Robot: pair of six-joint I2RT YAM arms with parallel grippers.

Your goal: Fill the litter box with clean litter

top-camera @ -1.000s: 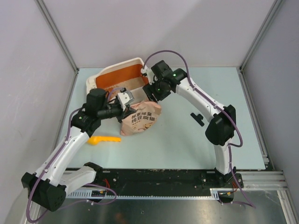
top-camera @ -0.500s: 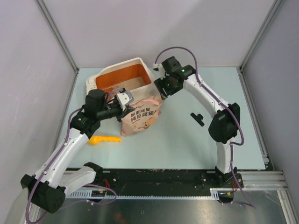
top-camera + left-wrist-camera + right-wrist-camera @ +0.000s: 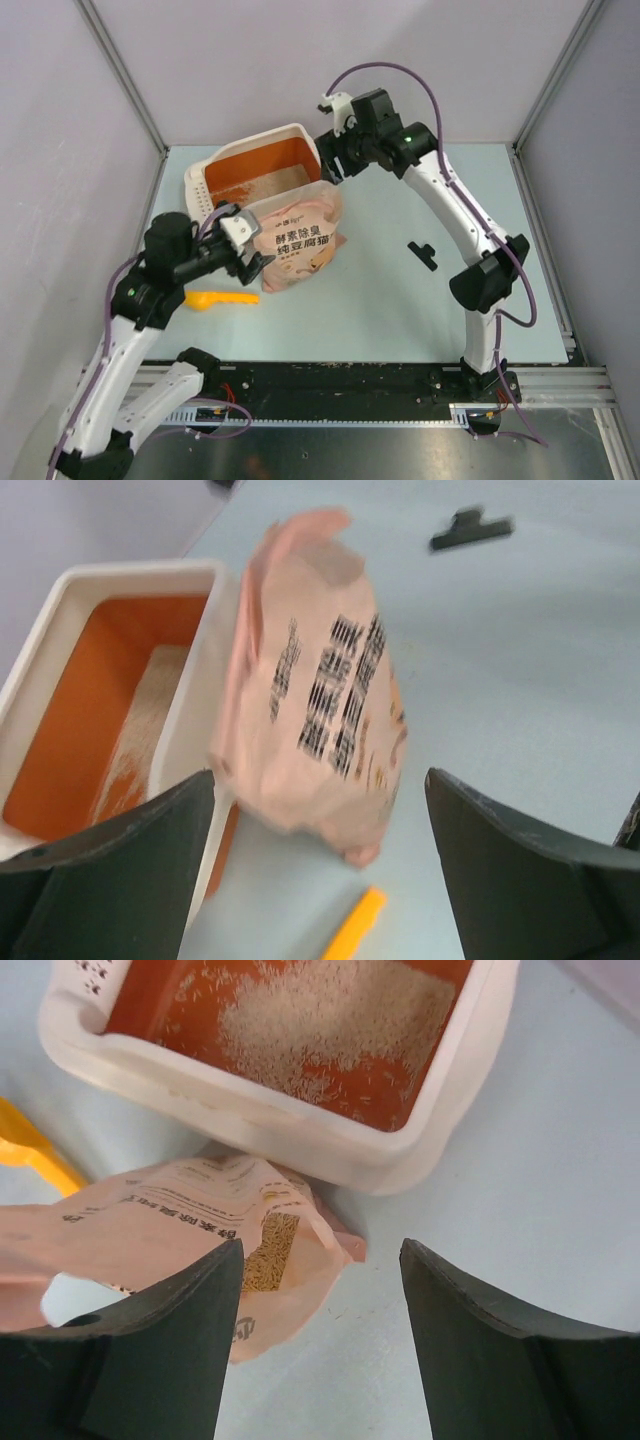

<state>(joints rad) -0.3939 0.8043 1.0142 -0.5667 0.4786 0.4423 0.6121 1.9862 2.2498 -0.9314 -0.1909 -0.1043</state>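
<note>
Near the table's far left corner, the litter box (image 3: 256,138) holds a thin patch of litter (image 3: 330,1020). A bag (image 3: 300,240) lies against its near wall. The left claw (image 3: 248,262) is spread wide and the right claw (image 3: 335,160) partly open, both grasping nothing.

Top view: light bright, even, diffuse. Shadows on tabletop (image 3: 400,300) faint, soft-edged. Focus sharp.

Left wrist view: motion blur over whole picture. Print on bag (image 3: 320,690) smeared, not readable. Black clip (image 3: 470,530) soft. Left fingers (image 3: 110,880) dark, out of focus.

Right wrist view: sharper. Grains of clean litter (image 3: 330,1020) in litter box (image 3: 300,1130) distinct. Bag end at left edge blurred, washed out. Right fingers (image 3: 500,1350) dark, little detail.
</note>
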